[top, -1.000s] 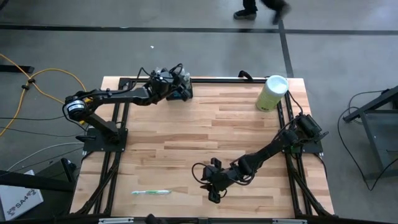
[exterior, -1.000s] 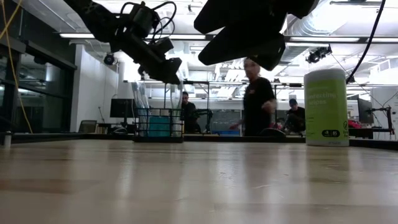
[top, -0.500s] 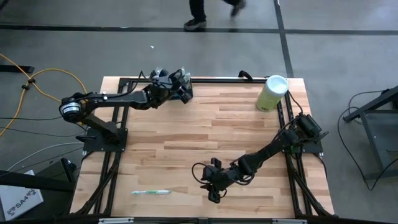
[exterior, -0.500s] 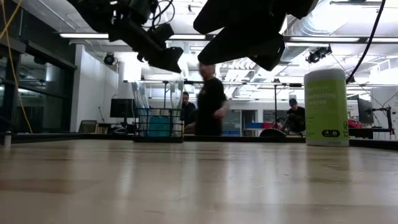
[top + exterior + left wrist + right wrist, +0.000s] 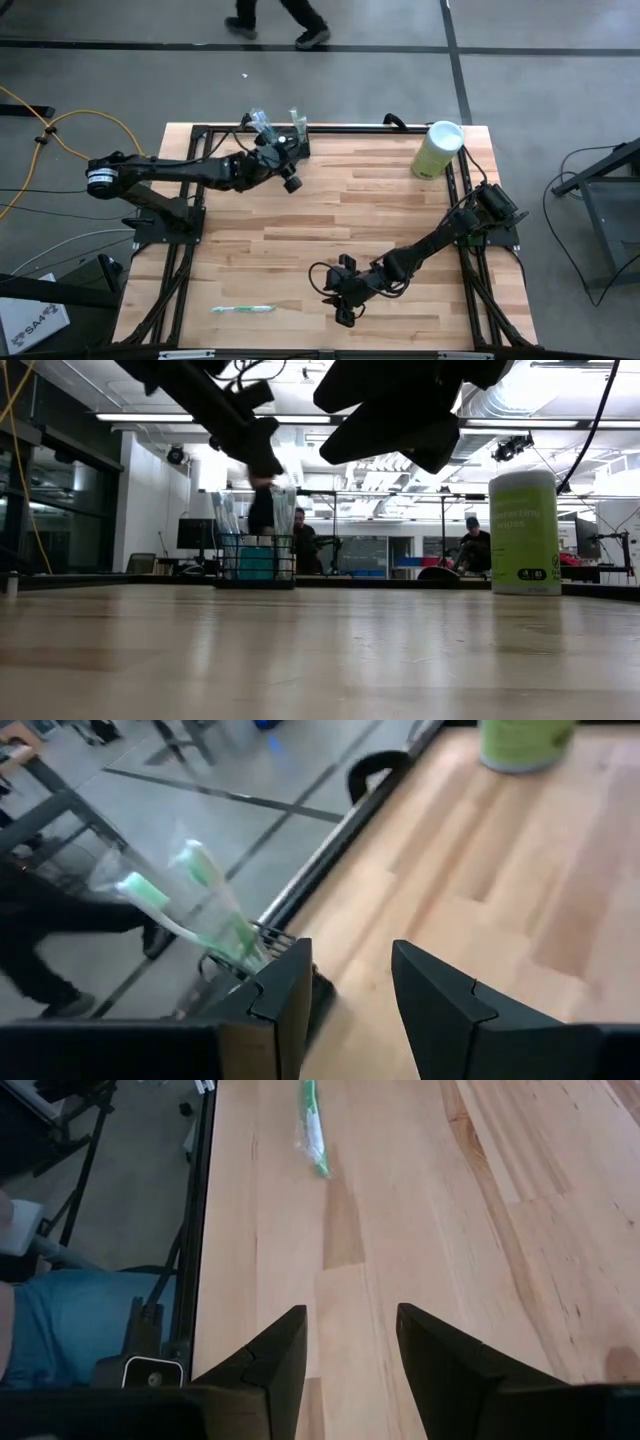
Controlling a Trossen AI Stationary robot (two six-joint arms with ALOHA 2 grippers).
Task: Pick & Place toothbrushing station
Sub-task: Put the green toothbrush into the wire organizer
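Note:
The toothbrushing station (image 5: 288, 146) is a small black slotted holder standing on its base at the table's far edge, also seen in the low view (image 5: 257, 563). Wrapped green toothbrushes (image 5: 190, 890) stick up out of it. My left gripper (image 5: 290, 172) hovers open just on the near side of the station, raised above the table (image 5: 255, 452), with nothing between its fingers (image 5: 350, 960). My right gripper (image 5: 334, 301) waits open over the table's near middle (image 5: 350, 1320). Another wrapped green toothbrush (image 5: 243, 309) lies flat near the near edge, ahead of the right gripper (image 5: 313, 1130).
A pale green cylinder with a white lid (image 5: 437, 148) stands at the far right corner (image 5: 524, 532). Black frame rails (image 5: 190, 250) run along the table's left, right and far edges. A person walks on the floor (image 5: 280, 15) beyond the far edge.
My left gripper has drawn back from above the station toward the table's near edge and risen a little, so the toothbrushes in the station now show uncovered. The station has stayed in place. The person beyond the far edge has walked toward the left.

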